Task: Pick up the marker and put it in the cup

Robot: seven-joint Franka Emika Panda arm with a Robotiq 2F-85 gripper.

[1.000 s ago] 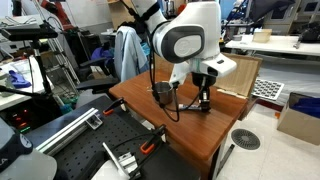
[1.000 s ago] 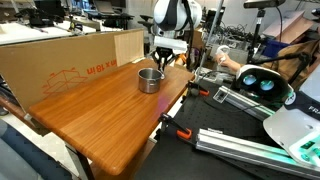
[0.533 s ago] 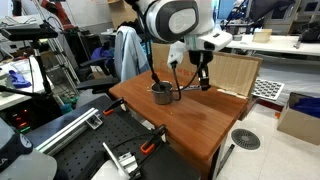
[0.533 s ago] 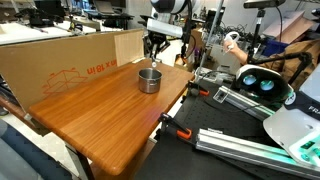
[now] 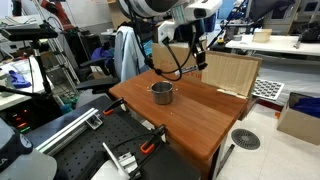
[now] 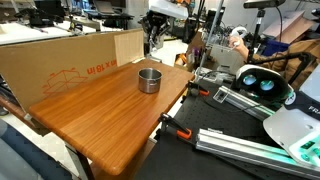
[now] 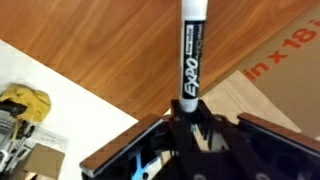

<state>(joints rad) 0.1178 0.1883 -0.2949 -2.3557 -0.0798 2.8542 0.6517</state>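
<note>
My gripper is shut on the marker, a slim white stick with a black label and white lettering, pointing out sideways from the jaws. In both exterior views the gripper hangs well above the wooden table, over its far side by the cardboard sheet. The marker tip shows beside the fingers. The cup, short, round, shiny grey metal, stands upright on the table, apart from the gripper and below it.
A cardboard sheet stands along one table edge; its printed face shows in the wrist view. Clamps sit on the black bench beside the table. Metal rails, other robot hardware and a box surround the table.
The gripper has risen steadily from just above the table to well over it, carrying the marker, and shifted toward the cardboard side. The cup has not moved.
</note>
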